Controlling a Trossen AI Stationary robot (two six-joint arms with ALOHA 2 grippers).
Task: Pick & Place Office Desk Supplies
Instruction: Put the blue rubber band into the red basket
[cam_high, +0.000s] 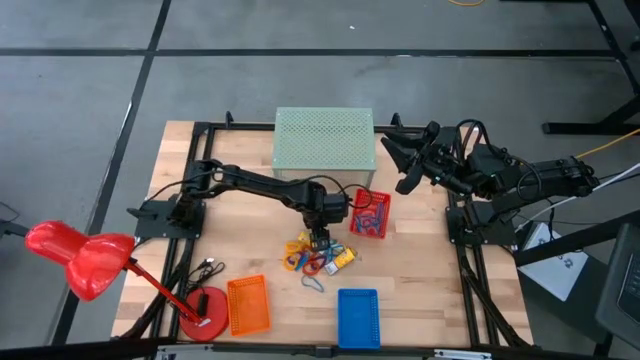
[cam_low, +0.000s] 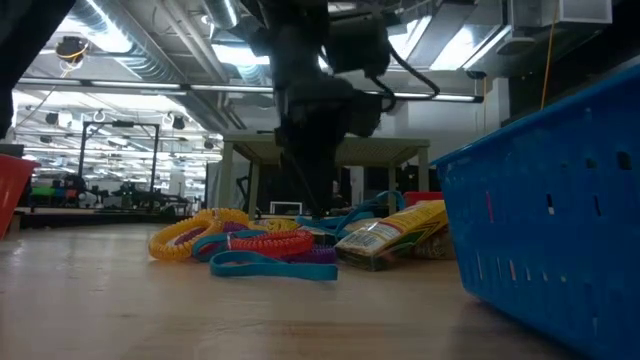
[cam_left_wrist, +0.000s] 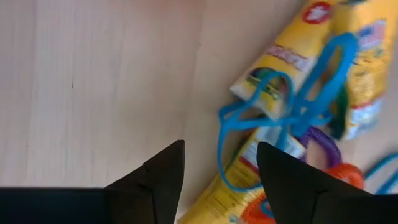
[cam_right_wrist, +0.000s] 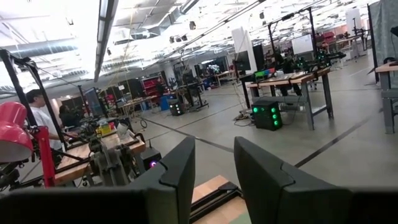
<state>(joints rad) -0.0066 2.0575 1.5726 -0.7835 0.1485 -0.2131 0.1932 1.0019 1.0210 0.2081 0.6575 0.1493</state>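
Left wrist view: blue loop clips (cam_left_wrist: 292, 118) tangled over yellow packets (cam_left_wrist: 292, 50)

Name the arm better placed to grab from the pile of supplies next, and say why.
Left. The left gripper hangs open directly over the pile of supplies, fingers beside a blue loop. The right gripper is raised at the table's far edge, aimed away.
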